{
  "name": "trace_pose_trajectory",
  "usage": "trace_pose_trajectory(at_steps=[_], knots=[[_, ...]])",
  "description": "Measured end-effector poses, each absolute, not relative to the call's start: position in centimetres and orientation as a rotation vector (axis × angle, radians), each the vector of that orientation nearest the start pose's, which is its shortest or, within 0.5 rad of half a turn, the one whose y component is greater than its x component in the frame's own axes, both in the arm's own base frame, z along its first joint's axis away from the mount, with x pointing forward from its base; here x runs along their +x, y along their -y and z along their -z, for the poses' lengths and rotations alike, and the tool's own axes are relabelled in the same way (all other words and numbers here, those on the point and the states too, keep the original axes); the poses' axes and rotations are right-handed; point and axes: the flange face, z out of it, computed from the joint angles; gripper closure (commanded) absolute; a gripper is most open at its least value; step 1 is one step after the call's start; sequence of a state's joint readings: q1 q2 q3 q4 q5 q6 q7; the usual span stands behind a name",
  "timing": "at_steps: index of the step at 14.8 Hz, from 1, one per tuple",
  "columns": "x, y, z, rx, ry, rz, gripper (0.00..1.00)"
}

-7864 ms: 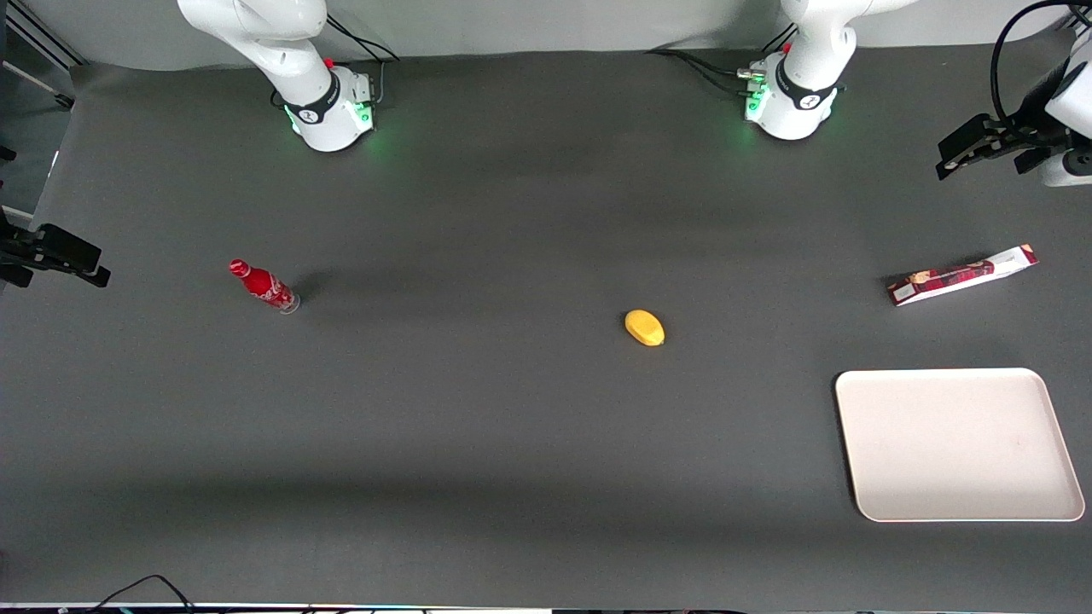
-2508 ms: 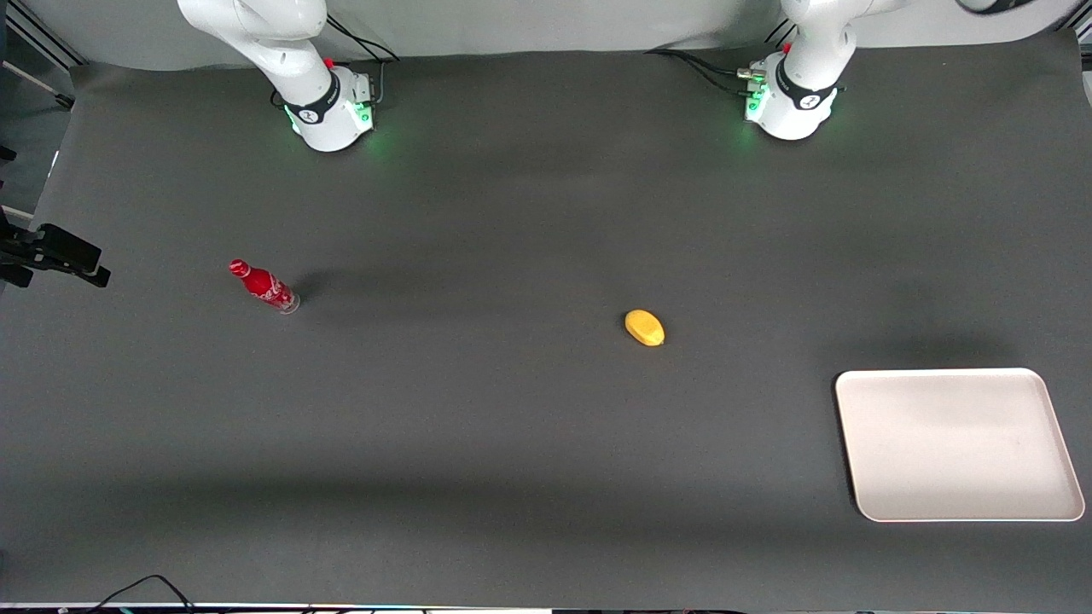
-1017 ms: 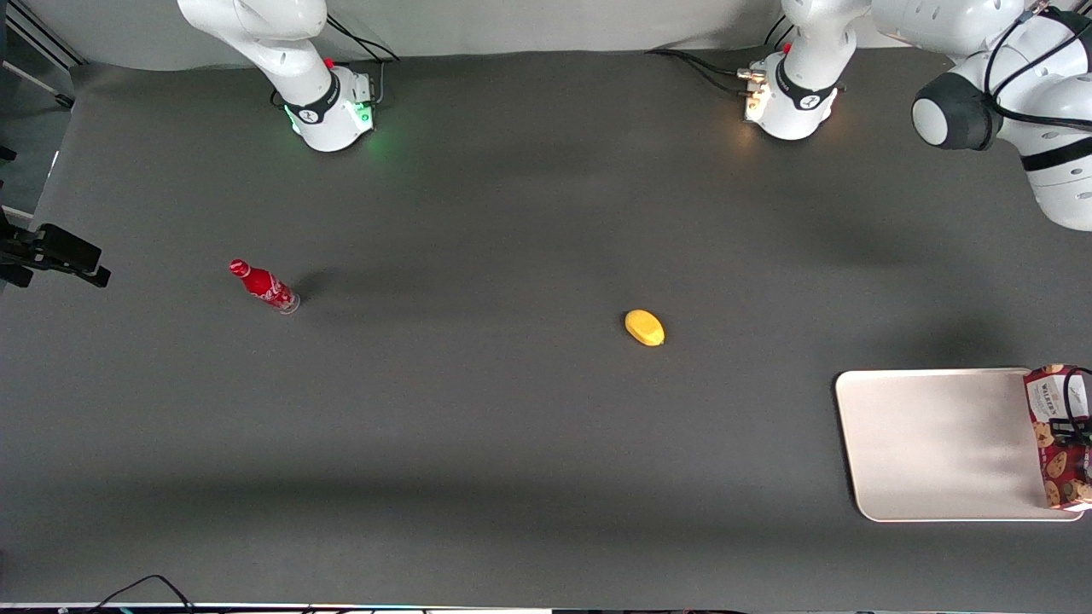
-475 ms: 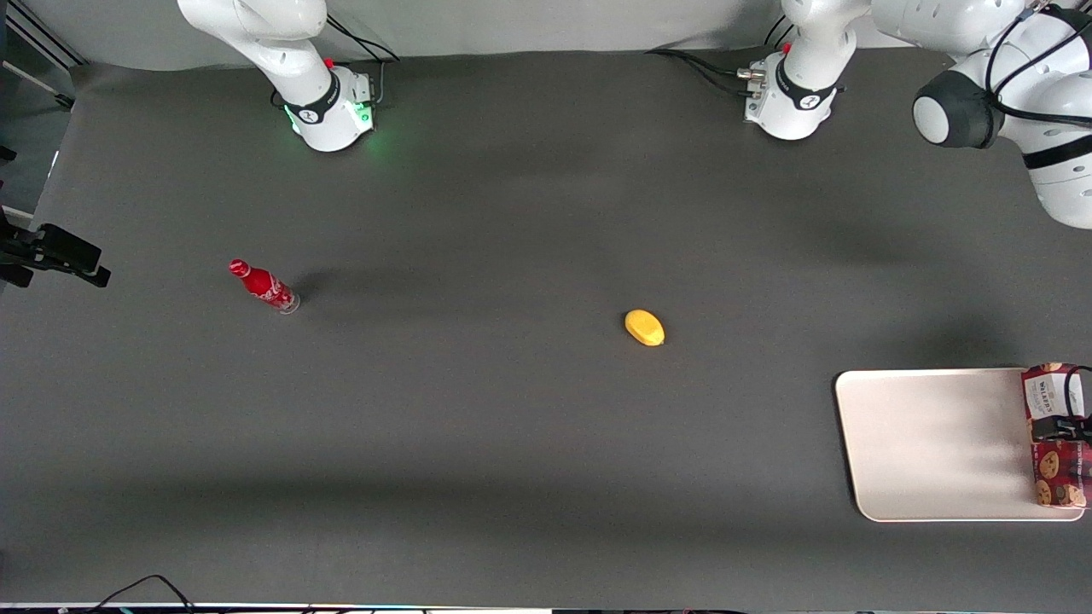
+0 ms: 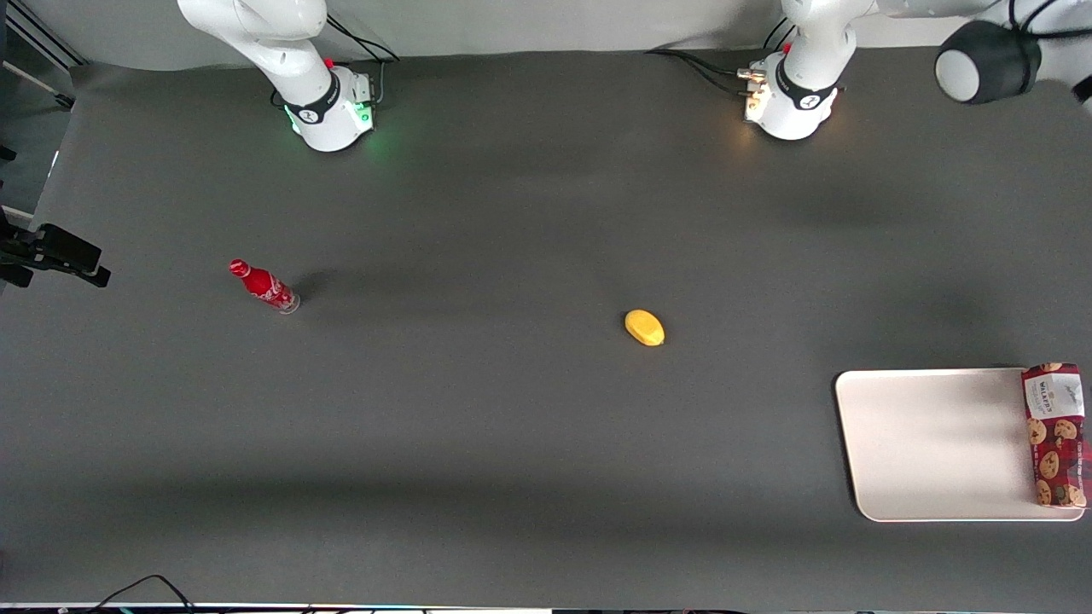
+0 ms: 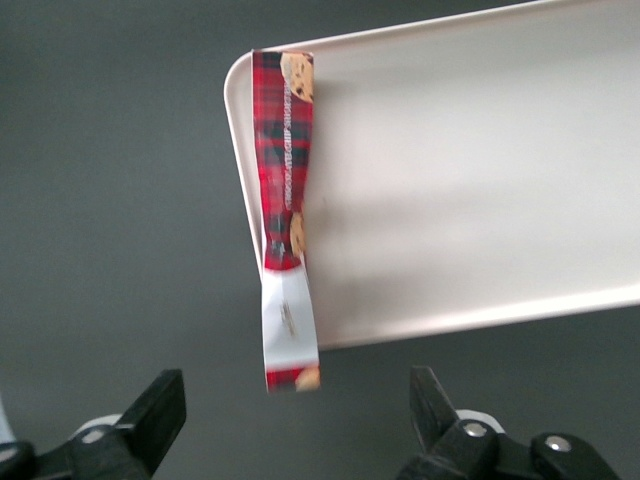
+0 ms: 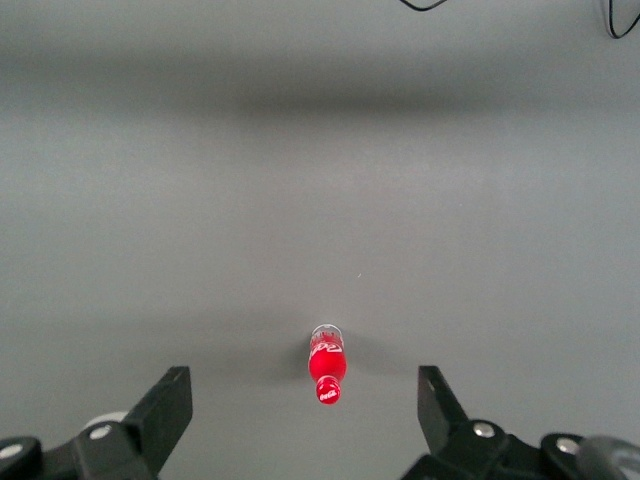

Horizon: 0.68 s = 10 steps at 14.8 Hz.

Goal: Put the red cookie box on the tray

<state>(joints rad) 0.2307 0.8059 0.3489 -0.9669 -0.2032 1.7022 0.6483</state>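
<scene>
The fingers (image 6: 160,415) of the left gripper (image 6: 295,420) were spread wide apart and held nothing, raised above the red cookie box (image 6: 284,205). Half a second earlier the box had been clasped at mid-length; it had since been released and left lying along the tray (image 5: 930,443) edge at the working arm's end, its white-labelled end overhanging the rim. The placement was judged essentially done, though the seating looked marginal. The yellow object (image 5: 644,327) was left untouched.

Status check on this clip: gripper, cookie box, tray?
Gripper open, above the red cookie box. Box released, lying along the tray edge, label end overhanging the rim. Nothing in the way.
</scene>
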Motion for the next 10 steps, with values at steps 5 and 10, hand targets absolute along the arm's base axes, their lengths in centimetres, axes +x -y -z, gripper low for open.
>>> trace_pose_trajectory(at_steps=[5, 10], knots=[[62.8, -28.4, -54.5, -3.189, -0.084, -0.166, 0.0], [58.4, -17.1, -63.8, -3.25, 0.061, -0.187, 0.0]])
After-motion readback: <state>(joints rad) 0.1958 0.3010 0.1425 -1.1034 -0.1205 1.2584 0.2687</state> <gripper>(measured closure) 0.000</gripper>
